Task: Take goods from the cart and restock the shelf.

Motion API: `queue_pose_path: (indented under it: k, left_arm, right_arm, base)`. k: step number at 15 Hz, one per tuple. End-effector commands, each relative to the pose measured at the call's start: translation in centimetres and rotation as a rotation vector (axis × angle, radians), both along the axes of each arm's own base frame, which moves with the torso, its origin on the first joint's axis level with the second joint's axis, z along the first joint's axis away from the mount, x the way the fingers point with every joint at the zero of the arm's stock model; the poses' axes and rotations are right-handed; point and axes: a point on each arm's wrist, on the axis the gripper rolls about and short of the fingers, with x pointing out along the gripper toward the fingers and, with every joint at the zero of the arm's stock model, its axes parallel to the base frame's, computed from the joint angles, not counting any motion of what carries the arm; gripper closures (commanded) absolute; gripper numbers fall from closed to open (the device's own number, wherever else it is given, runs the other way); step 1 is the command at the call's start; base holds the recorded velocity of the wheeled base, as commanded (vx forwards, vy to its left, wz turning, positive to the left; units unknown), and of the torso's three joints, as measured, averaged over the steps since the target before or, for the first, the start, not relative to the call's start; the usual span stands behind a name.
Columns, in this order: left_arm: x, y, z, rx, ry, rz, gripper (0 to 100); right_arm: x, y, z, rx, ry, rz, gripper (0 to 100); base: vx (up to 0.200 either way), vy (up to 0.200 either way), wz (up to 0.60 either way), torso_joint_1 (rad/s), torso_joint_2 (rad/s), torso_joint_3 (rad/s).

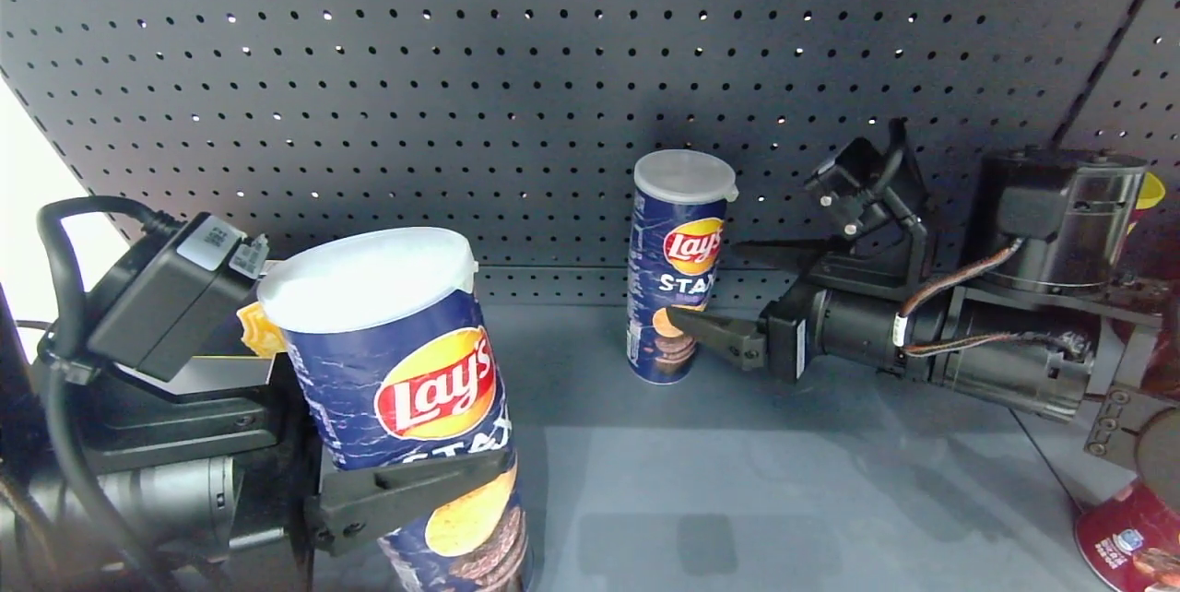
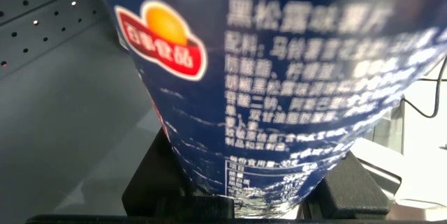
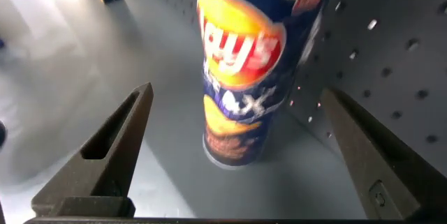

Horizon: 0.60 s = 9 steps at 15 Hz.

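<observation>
Left arm low and close in, left end effector [image 1: 424, 481] clamped round a chip can [image 1: 396, 361], right arm extended in from the right, right end effector [image 3: 236, 97] spread wide, fingers seemingly touching nothing

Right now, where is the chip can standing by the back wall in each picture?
Head: the standing can is in the middle, against the pegboard.
Left wrist: the can here is the other can, gripped by the left pincer, with the pegboard beyond.
Right wrist: the standing can is framed between the open right pincer fingers, with the pegboard beside it.
Shared landmark: the pegboard.
</observation>
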Motion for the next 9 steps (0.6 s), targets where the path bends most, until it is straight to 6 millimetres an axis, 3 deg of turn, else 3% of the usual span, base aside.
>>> queue_pose_path:
  k: [1, 9]
  left_arm:
    - [0.0, 0.0, 0.0, 0.0, 0.001, 0.0, 100]
    - [0.0, 0.0, 0.0, -0.001, 0.0, 0.002, 100]
  right_arm:
    - [0.0, 0.0, -0.7, -0.01, 0.014, 0.001, 0]
    - [1.0, 0.6, -2.7, -0.026, 0.036, -0.001, 0]
  base:
    - [0.0, 0.0, 0.0, 0.0, 0.0, 0.0]
    - [0.0, 0.0, 0.0, 0.0, 0.0, 0.0]
